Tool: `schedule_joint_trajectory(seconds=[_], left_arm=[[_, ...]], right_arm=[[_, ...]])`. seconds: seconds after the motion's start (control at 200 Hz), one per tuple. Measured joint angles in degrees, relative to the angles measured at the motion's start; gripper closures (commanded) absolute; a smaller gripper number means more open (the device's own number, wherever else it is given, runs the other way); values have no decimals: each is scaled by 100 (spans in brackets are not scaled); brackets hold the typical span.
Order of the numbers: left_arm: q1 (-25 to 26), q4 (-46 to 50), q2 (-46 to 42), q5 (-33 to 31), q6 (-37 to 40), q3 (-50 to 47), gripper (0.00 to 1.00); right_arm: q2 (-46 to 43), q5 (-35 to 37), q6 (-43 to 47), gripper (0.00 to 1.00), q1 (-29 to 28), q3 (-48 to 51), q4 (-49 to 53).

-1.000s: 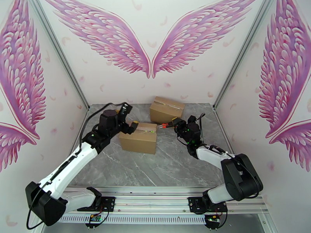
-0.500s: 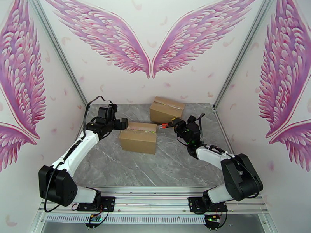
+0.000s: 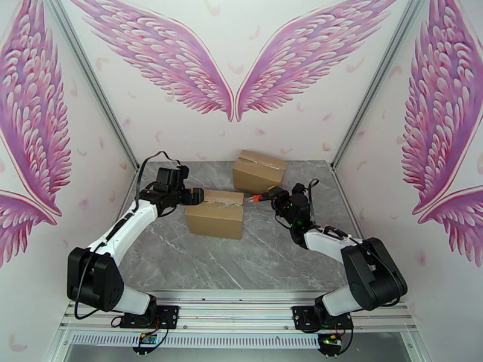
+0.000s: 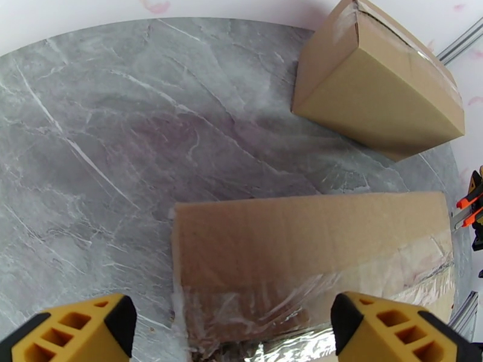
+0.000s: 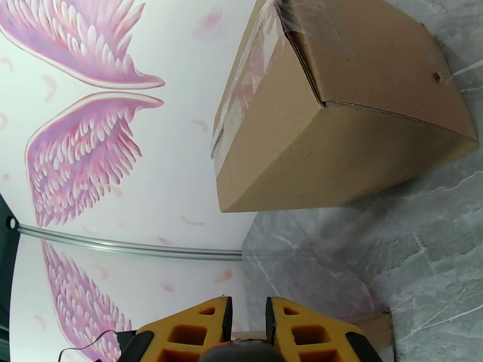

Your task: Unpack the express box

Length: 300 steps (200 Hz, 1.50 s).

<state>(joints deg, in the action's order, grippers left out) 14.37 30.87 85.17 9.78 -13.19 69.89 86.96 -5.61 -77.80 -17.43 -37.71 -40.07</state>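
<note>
**Near edge.** Both arm bases sit on a rail at the front of the grey marbled tabletop. One arm reaches up the left side and the other up the right.

**Centre.** The nearer express box lies flat near the middle of the tabletop. It is a closed cardboard carton with glossy clear tape along its top seam.
- The left tool hangs at the box's left end with its yellow fingers spread wide and nothing between them.
- In the left wrist view the tool looks down on the taped top. One finger lies beyond the box's left edge and the other lies over the lid. Whether either touches the cardboard cannot be told.
- The right tool stands just beside the box's right end. Its fingers are drawn narrow around an orange-handled cutter, whose tip points at the upper right corner of the box.
- The left wrist view shows the cutter at its right border. Contact between blade and box cannot be judged.

**Rear.** A second carton, also taped shut, stands skewed near the back wall and apart from the first. In the right wrist view it rises directly ahead of the closely set fingers. Behind it is a white wall painted with pink wings.
</note>
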Motion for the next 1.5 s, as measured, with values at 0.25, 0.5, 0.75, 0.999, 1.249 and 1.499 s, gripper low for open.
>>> schedule_joint_trajectory(seconds=[0.25,0.5,0.75,0.999,1.249,1.499], left_arm=[[4,4,24,114,74,-2,11],[15,42,157,131,81,-2,12],[39,59,173,131,81,-7,13],[42,61,173,129,79,-22,13],[74,59,184,114,79,-24,13],[79,57,240,109,76,-24,13]], right_arm=[[48,2,-20,100,0,0,-90],[48,2,-20,100,0,0,-129],[48,2,-44,100,0,0,-136],[28,2,-44,100,0,9,-136],[-85,2,-59,100,0,59,-136],[-87,2,-63,100,0,59,-136]])
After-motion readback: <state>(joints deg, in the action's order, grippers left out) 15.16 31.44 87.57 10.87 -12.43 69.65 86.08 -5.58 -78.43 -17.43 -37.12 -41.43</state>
